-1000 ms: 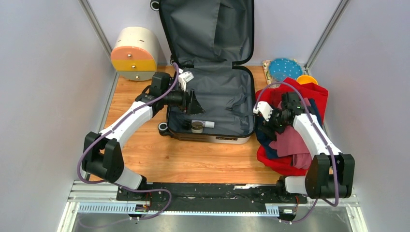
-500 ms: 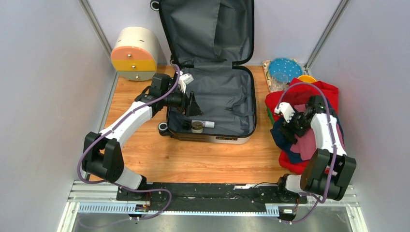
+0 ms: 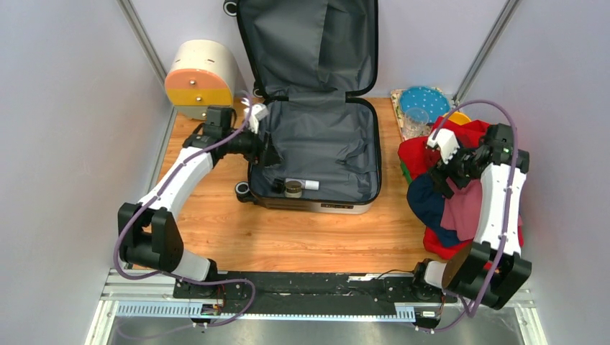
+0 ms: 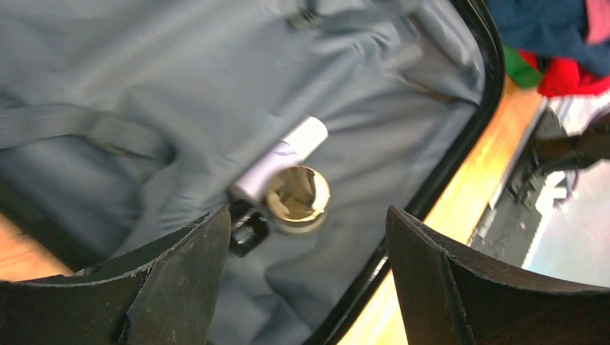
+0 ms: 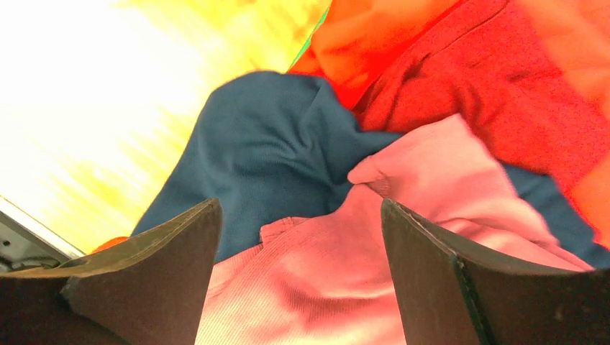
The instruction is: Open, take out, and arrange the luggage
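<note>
1. Two hands stand spread wide, and neither holds anything. The left hand hangs over the left rim of the open luggage. The right hand hangs over a heap of clothes.
2. Just ahead of the left hand, between its fingers in the wrist view, a pale tube and a small round jar with a shiny top lie touching on the grey lining. A black clip sits beside them, close to the left finger.
3. Around them the luggage lies flat on the tabletop. Its lid is propped upright beyond the left hand, and its wheels face that hand's side.
4. The shell looks stiff and bulky and is likely to roll or slide if pushed, so the rim or a handle is the safer hold. The lining is slack and would bunch under a finger. The tube may roll and the jar looks slippery, so each wants a pinch across its middle.
5. Under the right hand lie a navy garment, a pink garment and a red garment, all soft and limp.
6. Beyond that hand stand a clear glass and a blue plate.
</note>
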{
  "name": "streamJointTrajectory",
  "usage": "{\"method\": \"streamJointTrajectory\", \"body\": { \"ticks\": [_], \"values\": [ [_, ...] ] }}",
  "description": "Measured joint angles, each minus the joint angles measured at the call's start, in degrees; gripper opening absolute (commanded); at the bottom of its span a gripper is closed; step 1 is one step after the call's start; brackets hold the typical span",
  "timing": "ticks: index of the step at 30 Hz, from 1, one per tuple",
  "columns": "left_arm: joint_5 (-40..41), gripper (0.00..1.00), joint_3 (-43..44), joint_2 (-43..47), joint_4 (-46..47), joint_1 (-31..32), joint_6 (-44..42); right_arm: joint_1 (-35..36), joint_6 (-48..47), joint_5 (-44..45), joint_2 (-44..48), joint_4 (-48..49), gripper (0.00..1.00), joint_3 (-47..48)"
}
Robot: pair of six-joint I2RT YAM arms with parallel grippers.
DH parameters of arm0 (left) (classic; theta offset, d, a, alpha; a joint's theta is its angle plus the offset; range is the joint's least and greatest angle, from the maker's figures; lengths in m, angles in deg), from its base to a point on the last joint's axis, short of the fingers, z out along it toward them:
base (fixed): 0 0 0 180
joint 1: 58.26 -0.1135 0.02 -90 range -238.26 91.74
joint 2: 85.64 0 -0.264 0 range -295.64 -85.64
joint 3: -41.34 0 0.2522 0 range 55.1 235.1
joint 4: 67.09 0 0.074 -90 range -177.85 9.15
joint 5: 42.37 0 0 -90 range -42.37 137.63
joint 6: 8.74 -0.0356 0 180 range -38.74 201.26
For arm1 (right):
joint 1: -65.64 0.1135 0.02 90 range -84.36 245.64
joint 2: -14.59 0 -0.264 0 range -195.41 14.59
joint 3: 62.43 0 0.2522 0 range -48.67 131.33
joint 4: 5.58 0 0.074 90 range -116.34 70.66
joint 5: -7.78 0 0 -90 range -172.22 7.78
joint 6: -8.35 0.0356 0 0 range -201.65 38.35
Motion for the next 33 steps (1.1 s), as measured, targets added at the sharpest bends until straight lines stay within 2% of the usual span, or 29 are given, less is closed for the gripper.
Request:
{"method": "streamJointTrajectory", "body": {
  "ticks": [5, 8, 11, 15, 21, 23, 27, 33],
  "values": [
    [-0.61, 0.85, 0.57, 1.40, 4.35, -11.34, 3.76, 2.05, 6.45, -4.61, 4.70, -1.73, 0.86, 5.62],
    [-1.36, 0.84, 1.29, 1.36, 7.08, -18.05, 5.79, 5.88, 12.39, -5.79, 5.77, -1.14, 0.87, 8.28],
    [-2.47, 0.82, 3.37, 0.59, 6.97, -21.86, 5.27, 11.58, 18.58, -6.08, 5.25, 1.16, 0.86, 11.06],
    [-6.19, 0.82, 4.94, -0.31, 6.05, -22.05, -0.39, 21.75, 26.62, -5.53, 1.66, 4.07, 0.83, 16.81],
    [-1.51, 0.78, 6.21, -3.39, 6.64, -22.75, -1.86, 33.14, 34.07, -5.20, -8.44, 7.43, 0.81, 20.48],
    [1.31, 0.77, 8.83, -6.67, 7.67, -23.74, 0.24, 34.62, 34.99, -4.96, -11.54, 7.82, 0.81, 20.39],
    [7.65, 0.67, 13.79, -13.00, 10.84, -26.16, 5.42, 36.46, 36.24, -4.63, -16.74, 9.49, 0.80, 20.00],
    [12.96, 0.65, 20.02, -21.20, 13.11, -30.82, 10.69, 36.85, 38.69, -4.83, -21.22, 10.73, 0.80, 20.87]
  ]
}}
